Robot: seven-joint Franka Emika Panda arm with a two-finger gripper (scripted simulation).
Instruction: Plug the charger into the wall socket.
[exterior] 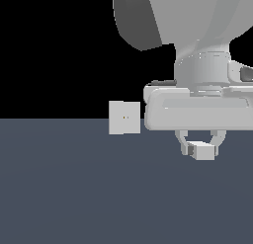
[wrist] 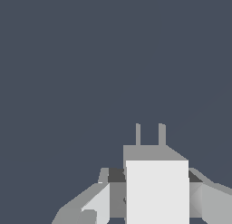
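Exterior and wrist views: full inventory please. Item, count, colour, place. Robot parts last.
wall socket: 1, pale grey-white square plate, upright, two tiny dots at its centre; toward the exterior view's left of the arm, apart from the charger. Not seen in the wrist view.
charger: 1, off-white block, between the end effector's fingers; the wrist view shows two prongs sticking out of its far end.
floor: 1, dark blue-grey, flat, fills the lower half of the exterior view.
background: black, above the floor line.
arm: 1, light grey with a darker shaded part, enters from the top at the exterior view's right.
end effector: 1, grey, below the wrist, fingers shut on the charger.
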